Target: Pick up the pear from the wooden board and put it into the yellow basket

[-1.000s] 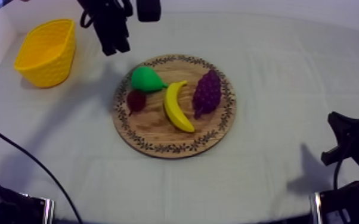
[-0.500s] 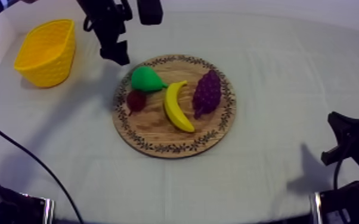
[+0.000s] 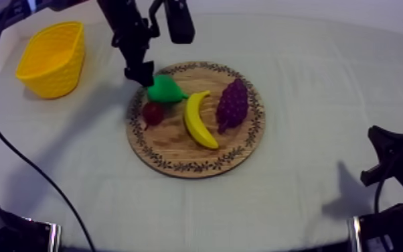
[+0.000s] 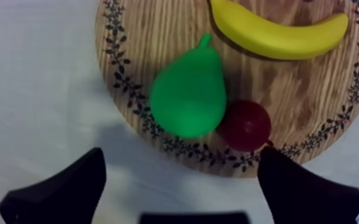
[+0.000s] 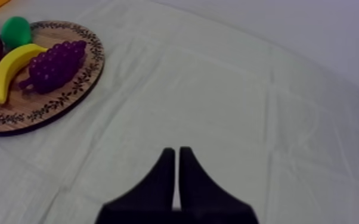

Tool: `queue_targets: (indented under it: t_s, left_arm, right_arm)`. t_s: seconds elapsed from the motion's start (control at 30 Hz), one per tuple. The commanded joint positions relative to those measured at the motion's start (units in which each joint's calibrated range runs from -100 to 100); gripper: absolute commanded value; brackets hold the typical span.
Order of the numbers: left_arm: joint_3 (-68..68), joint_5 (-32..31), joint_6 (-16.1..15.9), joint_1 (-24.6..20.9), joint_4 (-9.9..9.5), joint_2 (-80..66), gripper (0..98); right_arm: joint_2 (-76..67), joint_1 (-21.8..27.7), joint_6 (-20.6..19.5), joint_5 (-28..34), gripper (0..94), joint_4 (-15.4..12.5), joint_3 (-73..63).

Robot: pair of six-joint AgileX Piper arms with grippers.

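The pear [image 4: 189,95] lies on the board's [image 3: 177,144] far-left part (a small red fruit [image 4: 245,124] just beside it). The left gripper [image 4: 182,158] hangs near it, fingers apart; the right gripper's [image 5: 177,156] fingers lie together.

You have the board's rim on one flank of the pear [image 4: 188,95] | small red fruit [image 4: 245,124] touches the other flank | banana [image 4: 277,33] near its stem

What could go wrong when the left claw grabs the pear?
1. The small red fruit sits against the pear, so a finger of the open left claw may knock it off the board.
2. The pear lies by the rim, which a finger could catch.
3. The pear is round and tapered, so it might slip on the way to the basket.
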Motion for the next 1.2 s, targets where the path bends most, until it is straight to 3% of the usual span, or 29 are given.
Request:
queue_targets:
  t_s: [0.0, 0.53, 0.93, 1.17]
  left_arm:
    - [-0.5, -0.1, 0.1, 0.1, 0.04, 1.5, 96.8]
    - [-6.1, -1.2, 0.3, 0.9, 0.23, 12.0, 96.8]
    - [-9.0, -1.2, 1.5, 1.1, -0.72, 17.3, 96.1]
    - [-9.9, -1.6, 3.0, 1.1, -1.19, 18.2, 86.8]
  right_arm:
    - [0.0, 0.0, 0.0, 0.0, 0.4, 0.0, 0.0]
    - [0.0, 0.0, 0.0, 0.0, 0.4, 0.0, 0.0]
    - [0.0, 0.0, 0.0, 0.0, 0.4, 0.0, 0.0]
    - [0.0, 0.0, 0.0, 0.0, 0.4, 0.0, 0.0]
